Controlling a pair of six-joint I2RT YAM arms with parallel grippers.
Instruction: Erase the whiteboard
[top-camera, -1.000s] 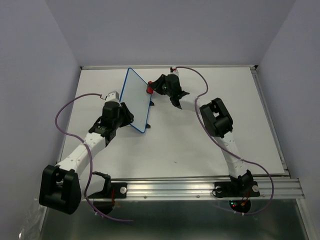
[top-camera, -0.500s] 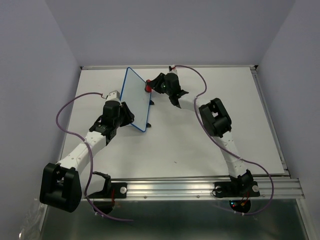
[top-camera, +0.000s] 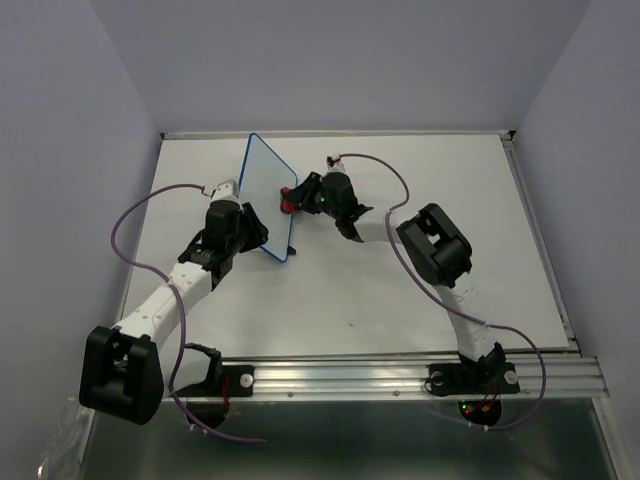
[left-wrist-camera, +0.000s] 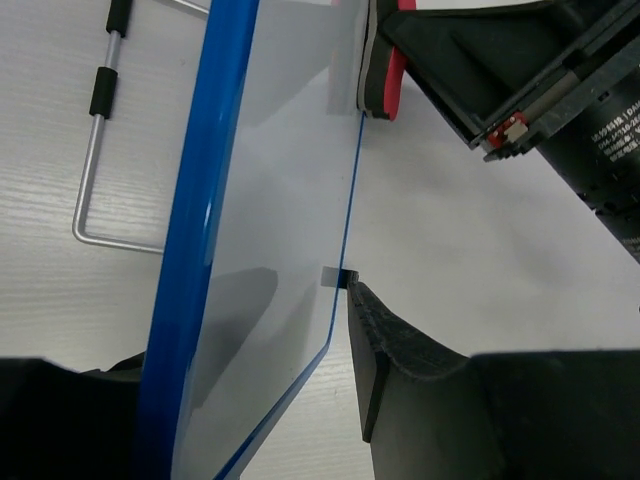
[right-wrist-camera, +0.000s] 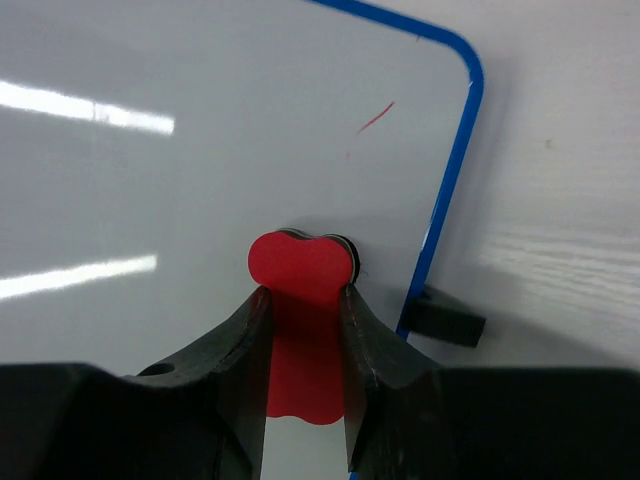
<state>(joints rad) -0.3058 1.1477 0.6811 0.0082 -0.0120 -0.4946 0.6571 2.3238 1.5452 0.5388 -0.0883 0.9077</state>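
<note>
The whiteboard (top-camera: 266, 193) stands tilted on edge, white with a thin blue rim. My left gripper (top-camera: 252, 236) is shut on its near lower edge. In the left wrist view the board (left-wrist-camera: 290, 200) sits between my jaws and one finger (left-wrist-camera: 400, 350) touches its edge. My right gripper (top-camera: 298, 196) is shut on the red-and-black eraser (top-camera: 288, 204) and presses it against the board's face. In the right wrist view the eraser (right-wrist-camera: 300, 268) is flat on the board (right-wrist-camera: 150, 180). A short red mark (right-wrist-camera: 375, 117) shows near the rounded corner. A black foot (right-wrist-camera: 445, 318) sticks out below the rim.
A bent wire stand (left-wrist-camera: 95, 150) lies on the table behind the board. The white table (top-camera: 420, 290) has a raised rim along its far edge (top-camera: 400, 133) and a metal rail (top-camera: 400, 372) at the near edge. Purple cables loop off both arms.
My right gripper has slid the eraser toward me across the board's face. The board's top has leaned slightly left. The left gripper has kept its hold.
</note>
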